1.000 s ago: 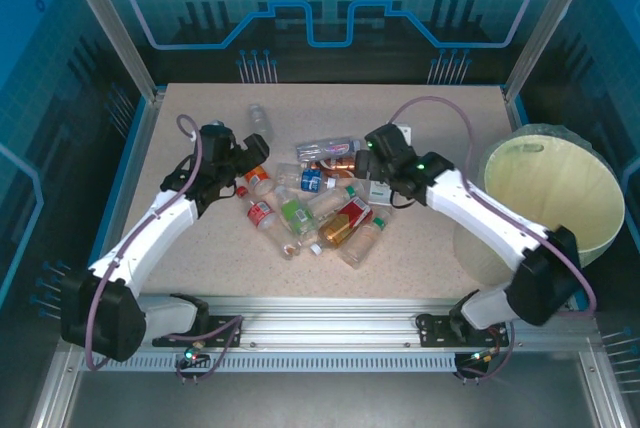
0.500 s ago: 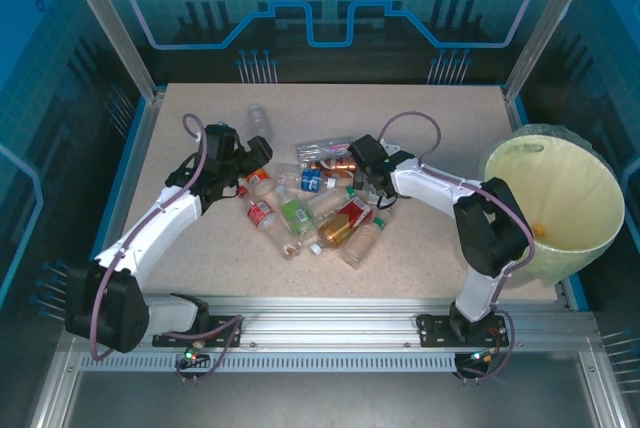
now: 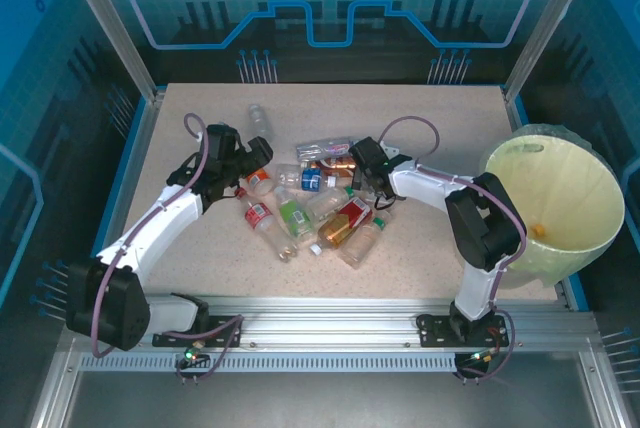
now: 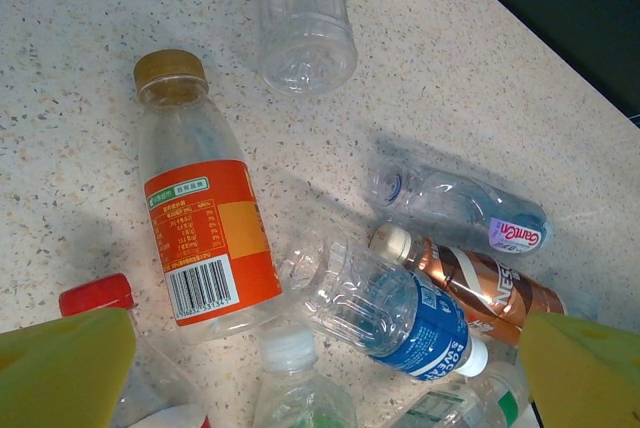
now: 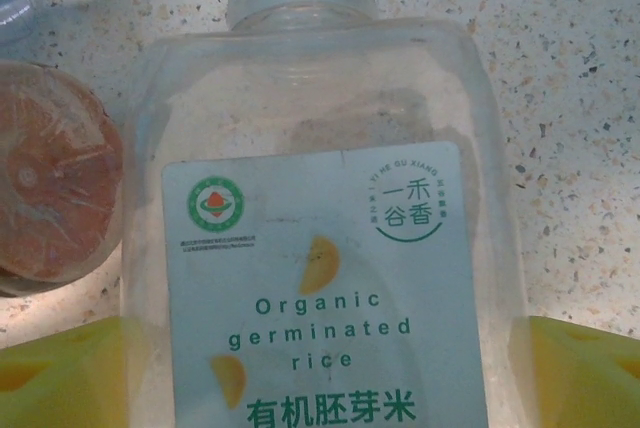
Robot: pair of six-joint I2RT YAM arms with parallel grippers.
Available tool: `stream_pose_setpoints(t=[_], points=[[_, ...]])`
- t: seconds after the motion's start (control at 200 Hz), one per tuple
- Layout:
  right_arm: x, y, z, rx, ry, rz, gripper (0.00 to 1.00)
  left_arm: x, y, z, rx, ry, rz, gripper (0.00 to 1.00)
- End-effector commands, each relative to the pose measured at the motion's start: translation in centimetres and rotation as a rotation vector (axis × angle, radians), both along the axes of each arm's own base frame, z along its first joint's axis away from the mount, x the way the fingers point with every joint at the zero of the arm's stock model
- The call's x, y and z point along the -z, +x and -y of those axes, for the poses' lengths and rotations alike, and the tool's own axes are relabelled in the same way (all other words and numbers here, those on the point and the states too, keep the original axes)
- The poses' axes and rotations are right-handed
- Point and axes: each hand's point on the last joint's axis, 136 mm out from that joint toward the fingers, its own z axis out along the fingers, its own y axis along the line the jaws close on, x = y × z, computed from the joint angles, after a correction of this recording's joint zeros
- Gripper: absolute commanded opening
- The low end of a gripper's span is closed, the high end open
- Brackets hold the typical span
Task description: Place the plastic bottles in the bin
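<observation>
R arm (image 3: 440,183) folds up: elbow (image 3: 485,228), 1 s ago stretched low across front of bin (image 3: 600,178) by worktop (image 3: 420,118) right edge, now stands bent betw. bottle pile (image 3: 315,208) and bin. Bin wall uncovered again. R gripper (image 3: 367,186) comes down onto pile's right side, slightly twd near edge. Its yellow fingers (image 5: 60,368) now flank clear "Organic germinated rice" bottle (image 5: 320,248); contact unclear. L gripper (image 3: 254,156) nudges a little twd right edge.

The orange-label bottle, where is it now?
In the left wrist view, the orange-label bottle lies left of centre, the blue-label bottle just right of it.
</observation>
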Motion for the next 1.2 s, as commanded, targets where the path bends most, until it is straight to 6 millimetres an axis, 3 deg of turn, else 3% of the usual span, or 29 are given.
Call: stream_pose_setpoints(t=[0.0, 0.28, 0.5, 0.85, 1.196], points=[[3.3, -1.1, 1.0, 0.002, -0.009, -0.086, 0.93, 0.3, 0.1, 0.5, 0.024, 0.0, -0.029, 0.99], [3.5, -0.2, 0.7, 0.001, -0.018, -0.078, 0.89, 1.0, 0.2, 0.6, 0.027, 0.007, -0.068, 0.99], [0.8, 0.2, 0.5, -0.016, 0.011, -0.009, 0.78, 1.5, 0.2, 0.5, 0.024, 0.025, -0.104, 0.99], [-9.5, 0.0, 0.5, -0.109, 0.026, 0.201, 0.71, 2.2, 0.2, 0.9, 0.053, 0.035, -0.161, 0.99], [-22.6, -2.8, 1.1, -0.251, 0.055, 0.441, 0.68, 0.9, 0.3, 2.1, 0.129, 0.001, -0.112, 0.99]])
